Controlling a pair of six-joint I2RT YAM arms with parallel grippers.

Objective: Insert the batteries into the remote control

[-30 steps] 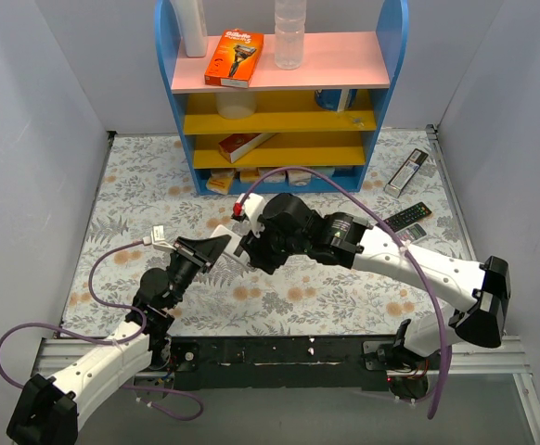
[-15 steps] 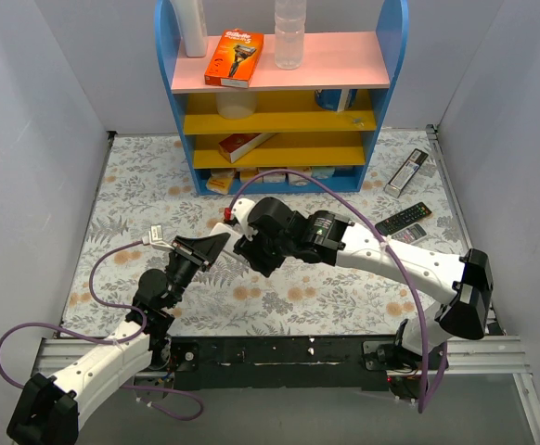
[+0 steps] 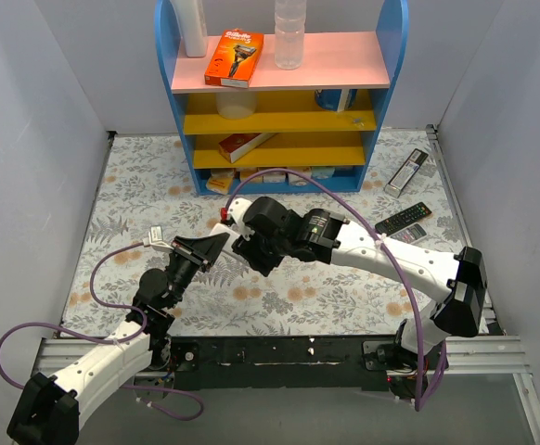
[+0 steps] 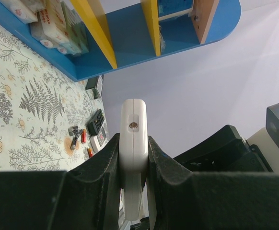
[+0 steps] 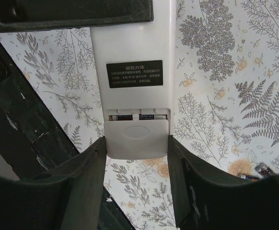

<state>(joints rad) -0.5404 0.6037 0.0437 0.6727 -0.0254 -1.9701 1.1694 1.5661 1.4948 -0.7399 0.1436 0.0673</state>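
Note:
The remote control (image 4: 133, 120) is white and held edge-on off the table in my left gripper (image 4: 133, 153), which is shut on it. In the right wrist view its plain back (image 5: 132, 48) with a black label faces the camera. Two batteries (image 5: 137, 116) lie in the open slot. The grey-white battery cover (image 5: 135, 132) sits partly over the compartment, between the fingers of my right gripper (image 5: 135, 148), which is shut on its sides. Loose batteries (image 4: 78, 137) lie on the floral mat; some show in the right wrist view (image 5: 263, 168). In the top view the left gripper (image 3: 212, 247) and right gripper (image 3: 245, 248) meet.
A blue shelf unit (image 3: 279, 102) stands at the back with an orange box (image 3: 234, 57) and a bottle (image 3: 289, 35) on top. A silver remote (image 3: 406, 172) and a black remote (image 3: 407, 218) lie at the right. Grey walls close both sides.
The right arm has shifted slightly, its gripper staying close to the left gripper and the remote. The left arm has not moved.

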